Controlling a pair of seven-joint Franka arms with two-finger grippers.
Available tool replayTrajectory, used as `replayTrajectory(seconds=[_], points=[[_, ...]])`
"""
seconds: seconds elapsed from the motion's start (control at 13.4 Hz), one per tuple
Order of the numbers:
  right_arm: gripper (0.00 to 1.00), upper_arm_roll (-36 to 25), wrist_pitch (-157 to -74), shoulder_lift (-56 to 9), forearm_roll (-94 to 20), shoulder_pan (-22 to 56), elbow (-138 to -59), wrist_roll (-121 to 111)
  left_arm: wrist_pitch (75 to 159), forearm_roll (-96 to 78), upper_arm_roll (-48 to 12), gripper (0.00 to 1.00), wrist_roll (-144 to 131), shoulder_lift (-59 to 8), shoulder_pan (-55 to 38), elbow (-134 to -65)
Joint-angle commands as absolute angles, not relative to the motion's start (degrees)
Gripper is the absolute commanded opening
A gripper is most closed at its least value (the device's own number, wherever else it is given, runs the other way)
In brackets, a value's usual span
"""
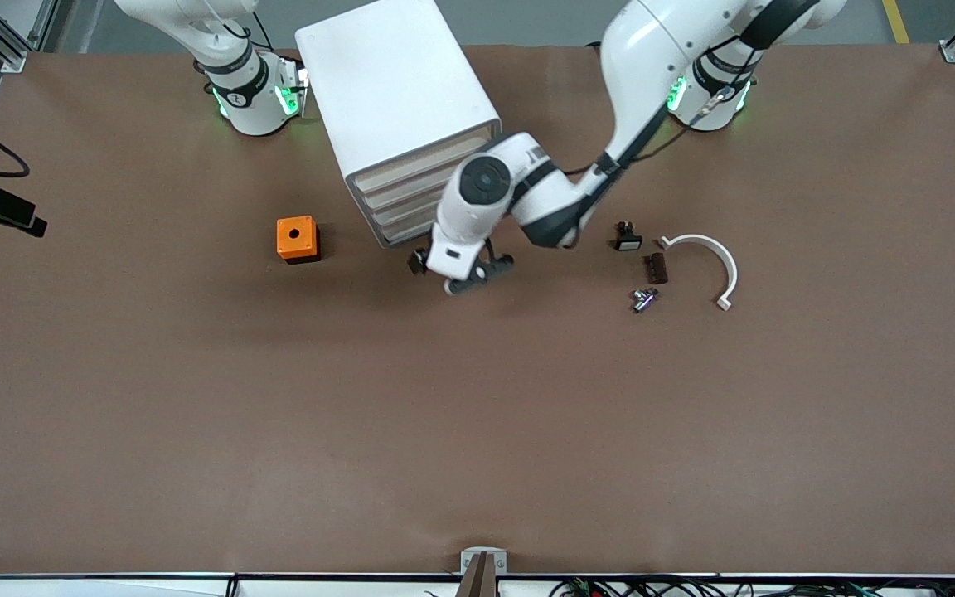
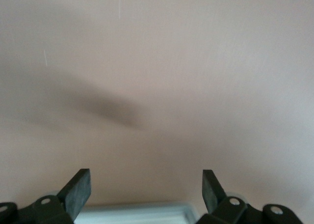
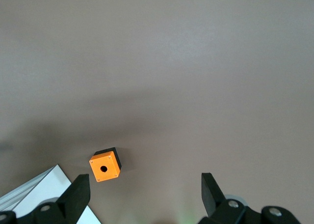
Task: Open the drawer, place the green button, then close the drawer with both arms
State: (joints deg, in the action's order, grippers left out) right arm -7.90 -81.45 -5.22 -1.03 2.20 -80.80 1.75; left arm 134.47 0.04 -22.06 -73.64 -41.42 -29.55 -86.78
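Observation:
The white cabinet (image 1: 399, 99) stands near the robots' bases with its stacked drawers (image 1: 407, 189) all shut. My left gripper (image 1: 477, 278) hangs low in front of the bottom drawer, open and empty. In the left wrist view the gripper (image 2: 145, 189) has only bare table between its fingers and a pale white edge (image 2: 137, 213) close under it. The tiny button (image 1: 643, 298) lies on the table toward the left arm's end. My right gripper (image 3: 144, 194) is open and empty, high over the table, looking down on the cabinet's corner (image 3: 34, 194); the front view shows it at its left edge.
An orange cube (image 1: 298, 239) with a hole, also the orange cube (image 3: 104, 165), sits beside the cabinet toward the right arm's end. Near the button lie a small black part with a white face (image 1: 627, 239), a dark brown piece (image 1: 656, 268) and a white curved bracket (image 1: 714, 261).

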Motion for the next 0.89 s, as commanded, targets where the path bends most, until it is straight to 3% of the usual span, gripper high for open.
replayTrajectory(seconds=[0.0,0.3,0.82], points=[[1.0,-7.82,-81.47,-5.45,0.18,2.37,-80.16,1.23,132.11,1.05,-22.33,1.0,-67.61,-40.17,-24.89,-84.65],[1.0,-7.82,-81.91,-5.45,0.09,2.46,-80.16,1.14,126.76,5.87,-21.53,1.0,-59.79,-39.73,-20.4,-83.15],[1.0,-7.82,-81.91,-5.45,0.18,2.72,-80.16,1.14,116.82,7.21,-21.71,1.0,-33.44,-32.09,-6.26,-83.5]])
